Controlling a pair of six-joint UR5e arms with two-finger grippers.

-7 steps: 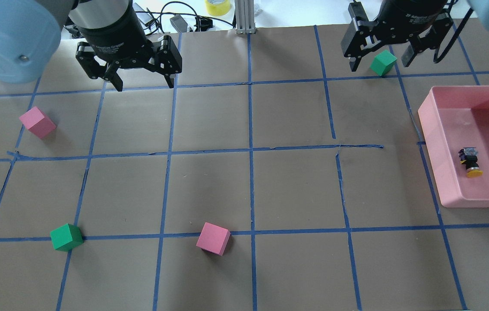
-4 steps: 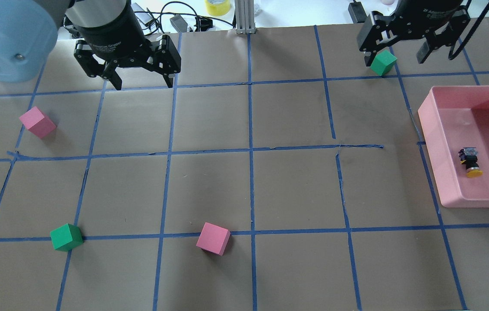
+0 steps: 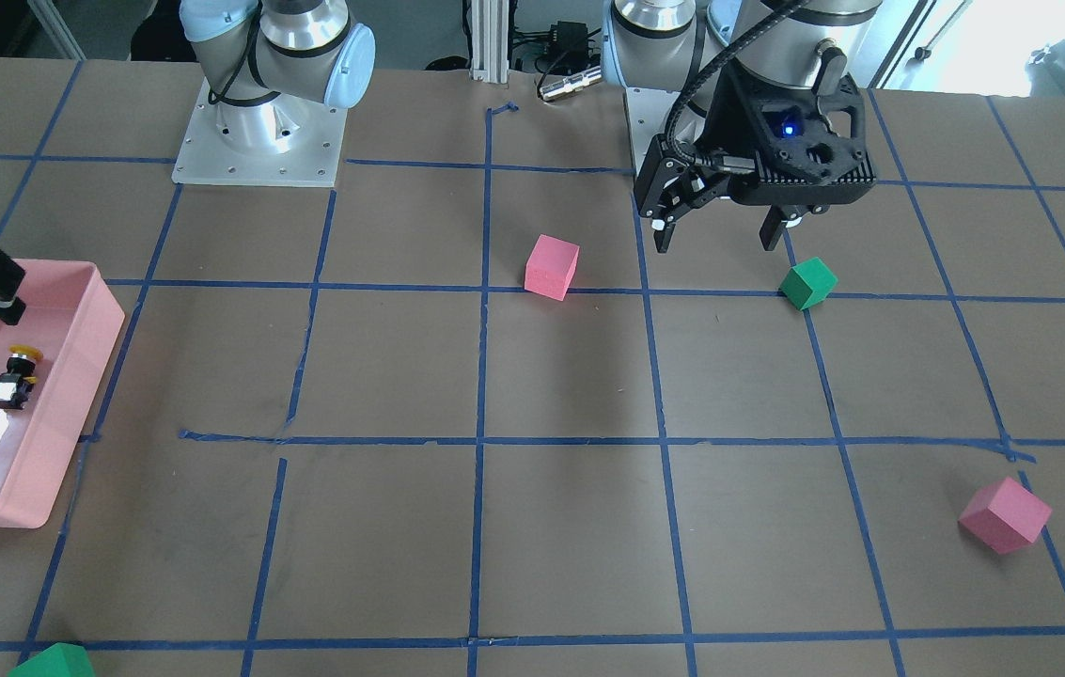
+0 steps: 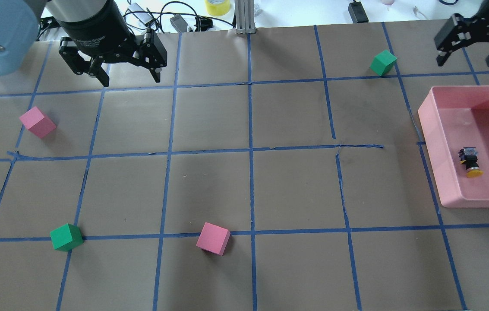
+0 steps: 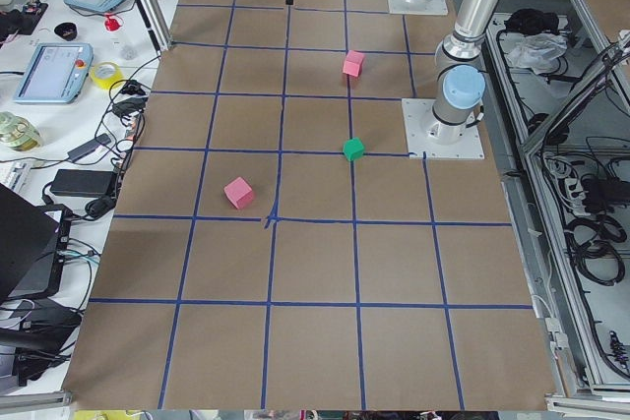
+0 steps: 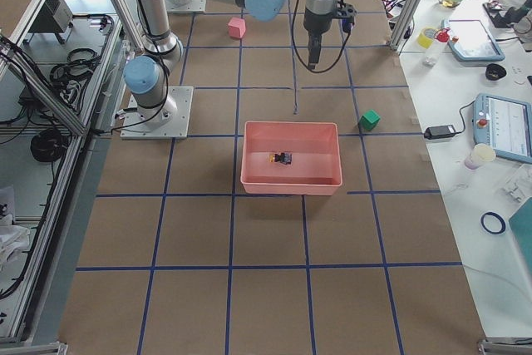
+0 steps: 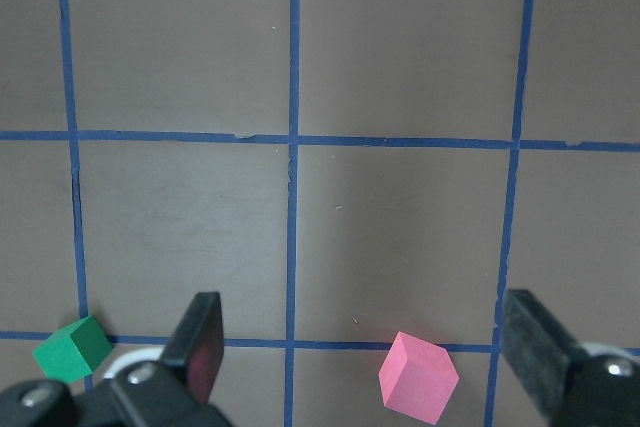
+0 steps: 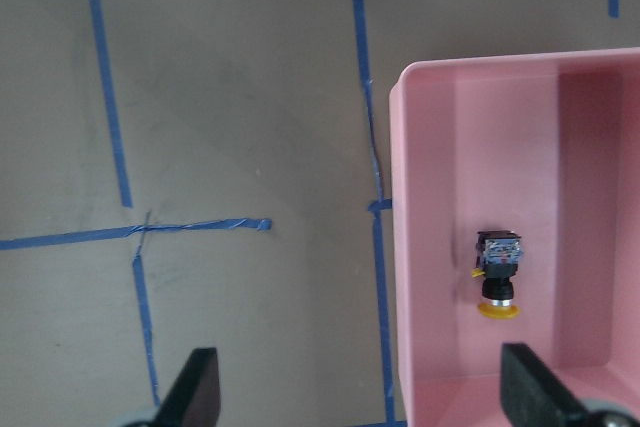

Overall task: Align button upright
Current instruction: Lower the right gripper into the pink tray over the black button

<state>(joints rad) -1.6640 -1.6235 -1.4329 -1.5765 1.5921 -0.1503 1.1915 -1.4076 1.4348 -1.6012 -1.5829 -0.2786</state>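
Note:
The button (image 4: 471, 162) lies on its side in the pink tray (image 4: 428, 129), yellow cap toward the robot's side, black-white base away from it. It also shows in the front view (image 3: 13, 376) and the right wrist view (image 8: 498, 282). My right gripper (image 4: 468, 58) is open and empty, hovering high above the tray's left edge; in the right wrist view (image 8: 362, 392) the button sits to the right between its fingers. My left gripper (image 4: 131, 80) is open and empty over the left half of the table.
A green cube (image 4: 383, 62) sits left of the right gripper. A pink cube (image 4: 37, 122), a green cube (image 4: 66, 237) and another pink cube (image 4: 213, 238) lie on the left and near half. Blue tape lines grid the brown table.
My right gripper has moved to the right, off the far green cube and toward the tray's left edge. My left gripper has drifted a little left. The button has not moved.

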